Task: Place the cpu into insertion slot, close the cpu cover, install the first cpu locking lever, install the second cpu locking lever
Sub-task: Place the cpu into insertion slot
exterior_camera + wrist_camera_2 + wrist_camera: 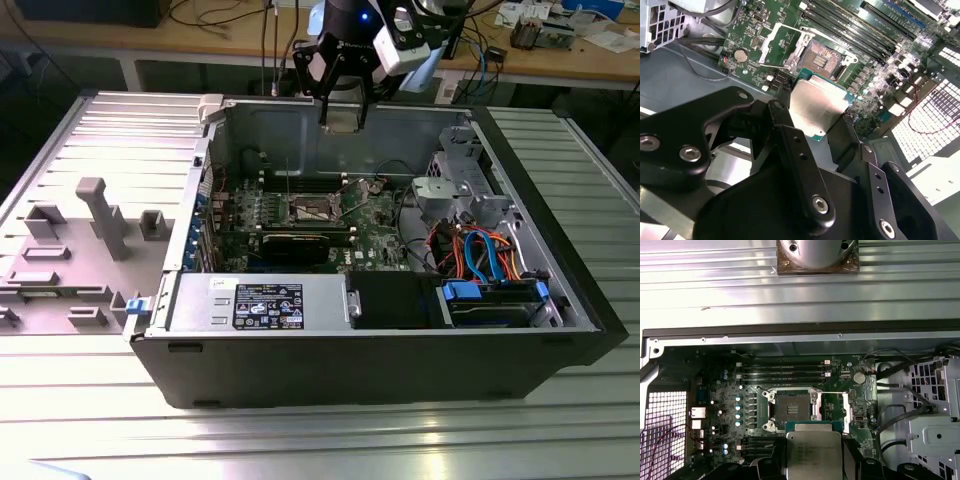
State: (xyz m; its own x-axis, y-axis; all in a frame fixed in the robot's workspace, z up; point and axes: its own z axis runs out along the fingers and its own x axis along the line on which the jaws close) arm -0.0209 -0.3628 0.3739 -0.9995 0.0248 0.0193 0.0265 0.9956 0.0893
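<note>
My gripper (342, 112) hangs over the far wall of the open computer case, shut on the cpu (342, 120). Both wrist views show the cpu (816, 106) (812, 452), a flat silver-grey square, clamped between the black fingers (779, 114). The gripper (817, 115) (812, 460) is well above the board, with the insertion slot (821, 59) (791, 407) (312, 208) ahead of it, bare and dark-rimmed. The cpu cover (769, 46) (844, 412) is swung open beside the slot. Thin locking levers (347, 186) stand raised near it.
Long memory slots (782, 371) run along the far side of the socket, and a long black card (300, 245) lies on its near side. A power supply (260, 300) and a drive bay with blue and orange cables (480, 250) line the case front. A grey moulded tray (90, 230) sits at the exterior view's left.
</note>
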